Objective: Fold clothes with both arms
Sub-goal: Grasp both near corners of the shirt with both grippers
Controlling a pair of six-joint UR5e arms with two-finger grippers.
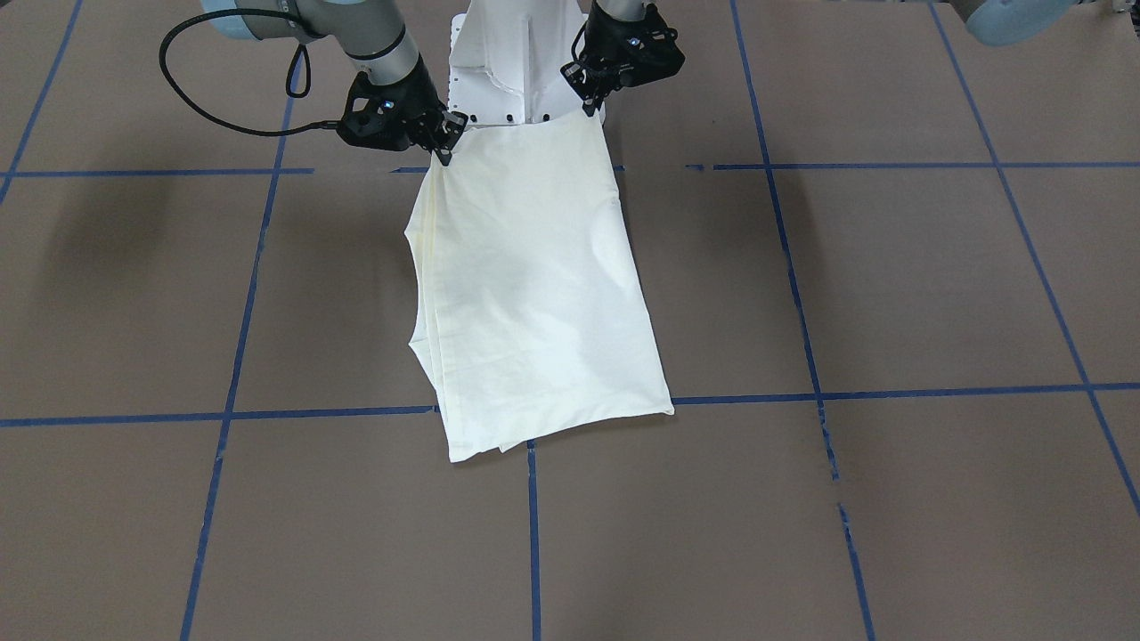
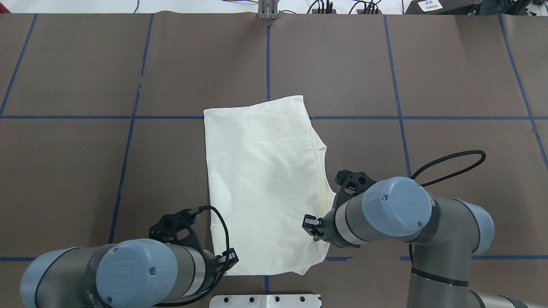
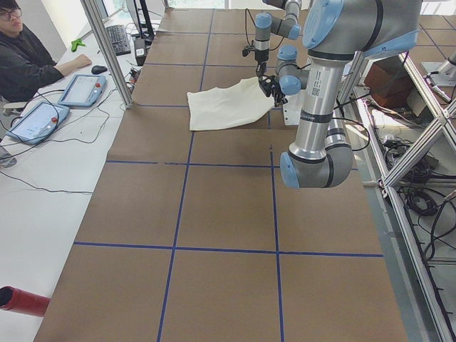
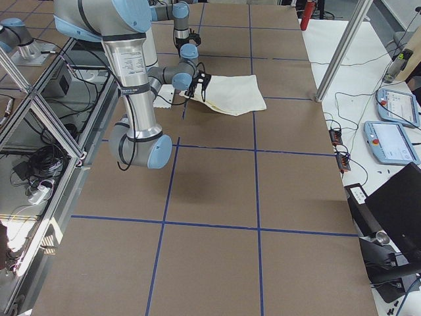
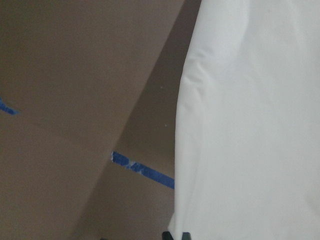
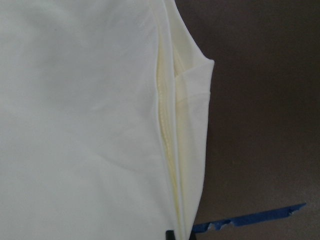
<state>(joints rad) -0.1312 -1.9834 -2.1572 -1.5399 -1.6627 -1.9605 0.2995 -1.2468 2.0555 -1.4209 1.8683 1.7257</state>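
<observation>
The clothes are one cream shirt (image 1: 534, 294), folded into a long narrow rectangle with its plain side up and layered edges along one long side (image 6: 167, 125). It lies mid-table (image 2: 261, 179), its end by the robot's base raised off the surface. My left gripper (image 1: 590, 111) is shut on one corner of that raised end (image 2: 231, 258). My right gripper (image 1: 443, 158) is shut on the other corner (image 2: 314, 234). The far end rests flat on the table. No print shows. The left wrist view shows cloth (image 5: 250, 125) hanging close to the camera.
The brown table carries a grid of blue tape lines (image 1: 533, 534). The white pedestal base (image 2: 265, 300) stands just behind the held edge. A person (image 3: 25, 57) sits at a side desk with tablets (image 3: 82, 89). A red cylinder (image 3: 21, 301) lies near that desk's end.
</observation>
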